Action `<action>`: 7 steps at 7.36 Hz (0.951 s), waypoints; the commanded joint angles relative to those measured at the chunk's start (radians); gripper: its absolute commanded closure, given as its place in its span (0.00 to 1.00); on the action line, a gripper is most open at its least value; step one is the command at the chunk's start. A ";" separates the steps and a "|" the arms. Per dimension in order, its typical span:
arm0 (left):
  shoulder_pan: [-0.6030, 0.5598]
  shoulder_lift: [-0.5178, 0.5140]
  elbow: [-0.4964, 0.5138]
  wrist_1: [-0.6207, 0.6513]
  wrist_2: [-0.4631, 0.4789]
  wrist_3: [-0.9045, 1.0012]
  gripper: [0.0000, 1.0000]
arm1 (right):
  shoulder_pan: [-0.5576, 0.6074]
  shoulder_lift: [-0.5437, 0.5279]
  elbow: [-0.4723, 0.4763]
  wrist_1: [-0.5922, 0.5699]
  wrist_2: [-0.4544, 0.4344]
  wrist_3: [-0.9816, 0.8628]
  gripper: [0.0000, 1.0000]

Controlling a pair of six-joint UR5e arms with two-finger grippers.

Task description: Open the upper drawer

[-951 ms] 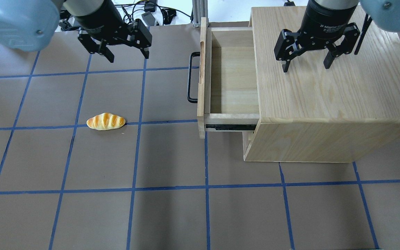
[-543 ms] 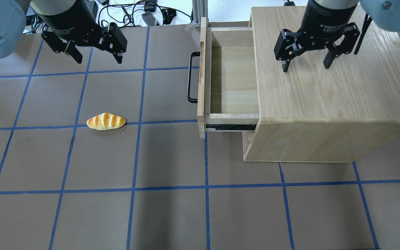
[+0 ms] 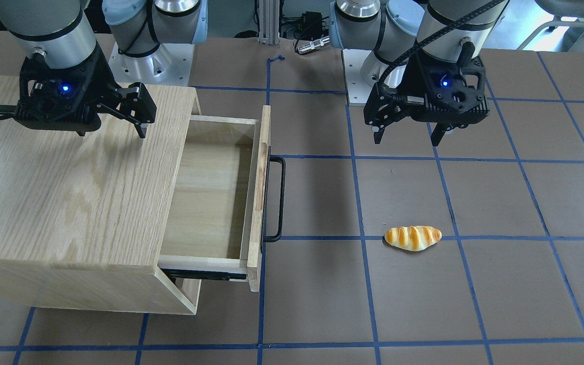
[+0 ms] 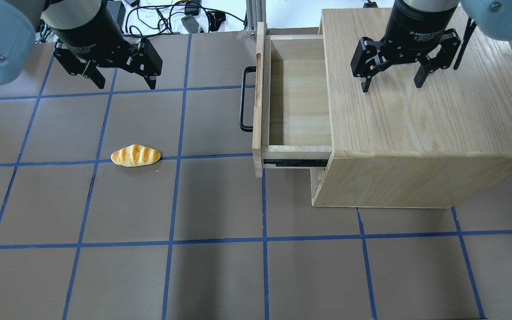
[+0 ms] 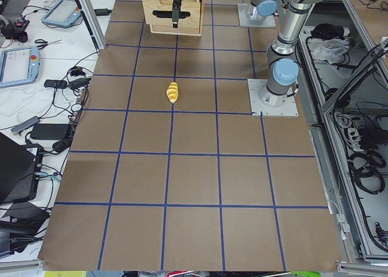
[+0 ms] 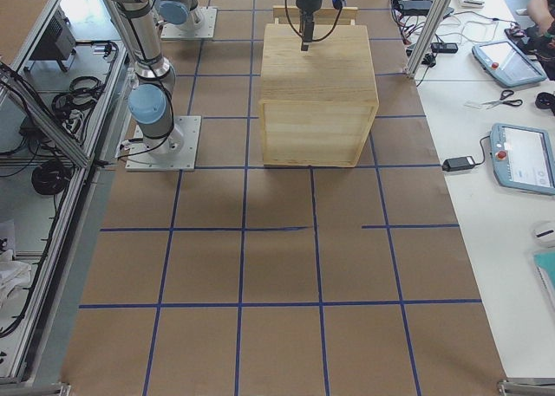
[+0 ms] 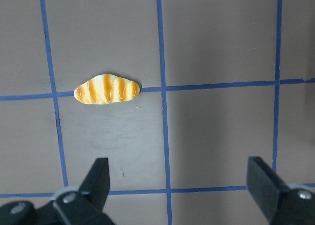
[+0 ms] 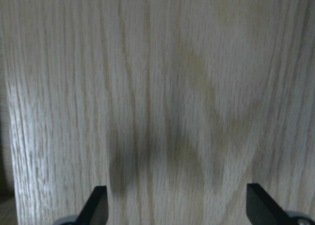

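The upper drawer (image 4: pixel 298 98) stands pulled out to the left of the oak cabinet (image 4: pixel 416 124), and its pale wood interior is bare. Its black bar handle (image 4: pixel 242 100) faces the open table. The drawer also shows in the front view (image 3: pixel 211 197). My left gripper (image 4: pixel 126 84) is open and empty, hovering above the table well left of the handle; it also shows in the front view (image 3: pixel 406 139) and the left wrist view (image 7: pixel 181 185). My right gripper (image 4: pixel 391 86) is open and empty above the cabinet top; the right wrist view (image 8: pixel 179 205) shows only wood grain.
A toy bread roll (image 4: pixel 136 155) lies on a blue tape line left of the drawer, below my left gripper (image 7: pixel 107 88). A lower drawer front sits shut under the open one. Cables and equipment lie beyond the table's far edge.
My left gripper has moved left, away from the drawer handle, and is now nearly still. The drawer stays pulled out. The right gripper has not moved.
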 commanded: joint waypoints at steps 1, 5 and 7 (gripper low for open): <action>-0.001 0.001 0.000 -0.002 0.000 0.000 0.00 | 0.000 0.000 0.000 0.000 0.000 0.001 0.00; -0.003 0.029 -0.006 -0.008 0.004 -0.001 0.00 | 0.000 0.000 0.000 0.000 0.000 -0.001 0.00; -0.001 0.027 -0.009 -0.008 0.001 -0.001 0.00 | 0.000 0.000 0.000 0.000 0.000 0.001 0.00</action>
